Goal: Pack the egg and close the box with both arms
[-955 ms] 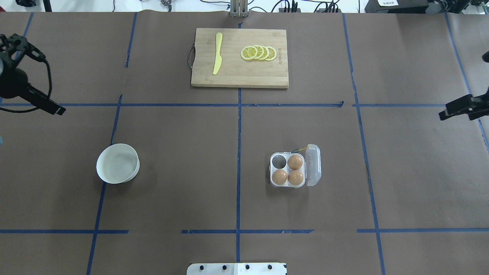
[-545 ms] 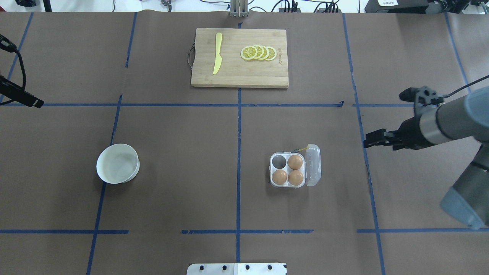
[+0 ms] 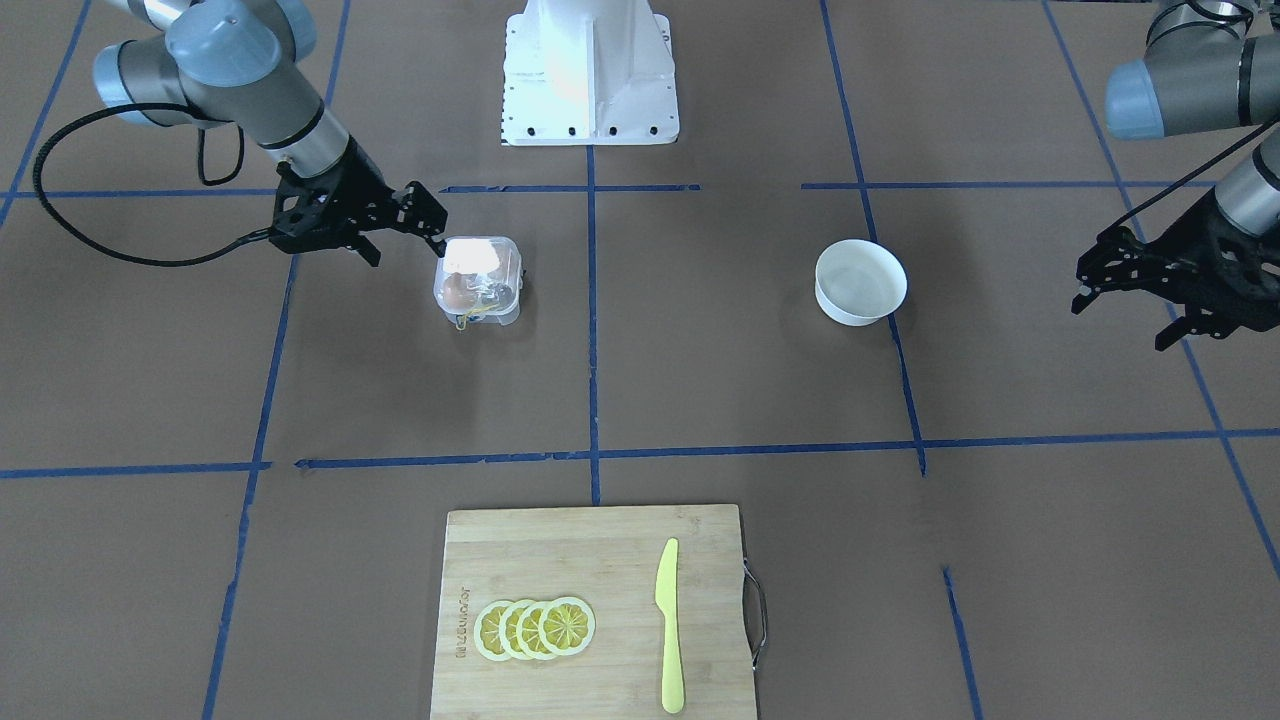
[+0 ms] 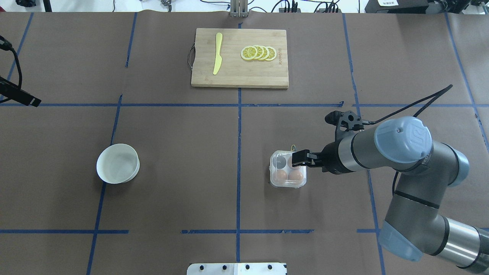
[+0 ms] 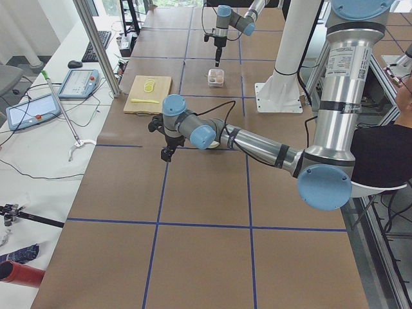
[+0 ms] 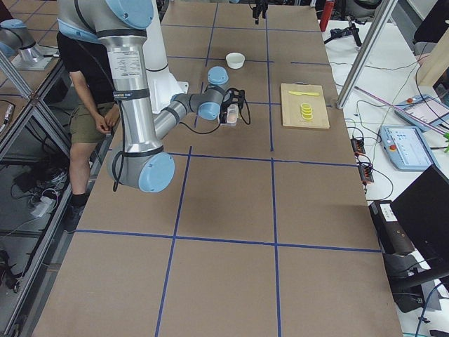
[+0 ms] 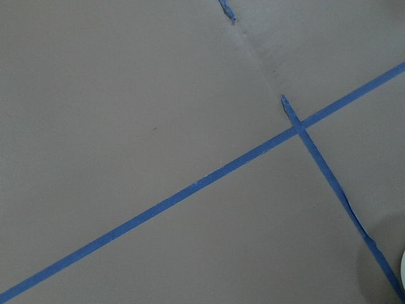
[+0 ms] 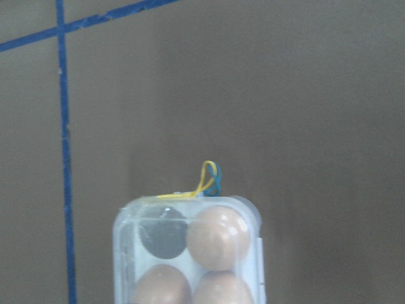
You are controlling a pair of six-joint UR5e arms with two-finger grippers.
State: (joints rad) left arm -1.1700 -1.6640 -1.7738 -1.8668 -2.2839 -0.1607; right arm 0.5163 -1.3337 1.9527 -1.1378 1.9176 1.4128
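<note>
The clear egg box lies right of the table's middle with its lid down over the tray. Through the lid I see three brown eggs and one empty dark hole. I see no loose egg. The yellow-blue cord sticks out at the box's far edge. My right gripper is open, and its fingertip rests at the lid's edge on the right arm's side. My left gripper is open and empty, far off at the table's left side, beyond the bowl.
A white bowl stands left of the middle and looks empty. A wooden cutting board at the far middle carries a yellow knife and lemon slices. The robot's white base sits at the near edge.
My right arm swung in from the right edge to the box. The lid, open on the box's right side before, now lies closed over the eggs. My left gripper drew back to the left.
</note>
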